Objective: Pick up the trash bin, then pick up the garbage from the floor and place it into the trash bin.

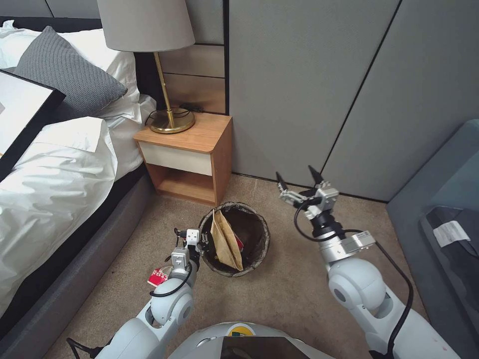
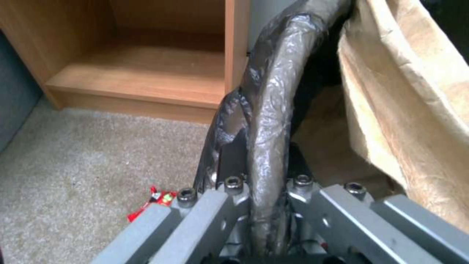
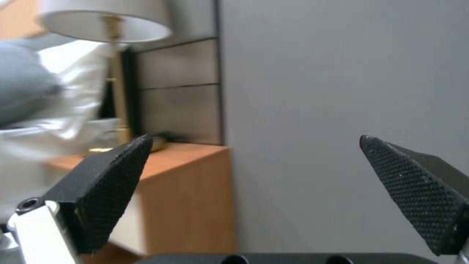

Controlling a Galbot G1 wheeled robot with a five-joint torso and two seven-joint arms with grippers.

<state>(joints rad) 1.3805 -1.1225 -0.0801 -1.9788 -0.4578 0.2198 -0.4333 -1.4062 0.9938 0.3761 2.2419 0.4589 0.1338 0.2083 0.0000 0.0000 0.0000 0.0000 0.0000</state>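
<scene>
The left gripper (image 1: pixel 202 242) is clamped on the rim of the bin (image 1: pixel 259 249), a finger each side of the black liner (image 2: pixel 266 121). The bin sits on the carpet (image 1: pixel 279 299) before the nightstand (image 1: pixel 192 149), a brown bag (image 1: pixel 225 242) leaning inside with something red beside it, perhaps a wrapper. A red wrapper (image 1: pixel 158 275) lies by the left wrist. The right gripper (image 1: pixel 298 182) hangs wide open near the wall (image 1: pixel 299 89), holding nothing.
</scene>
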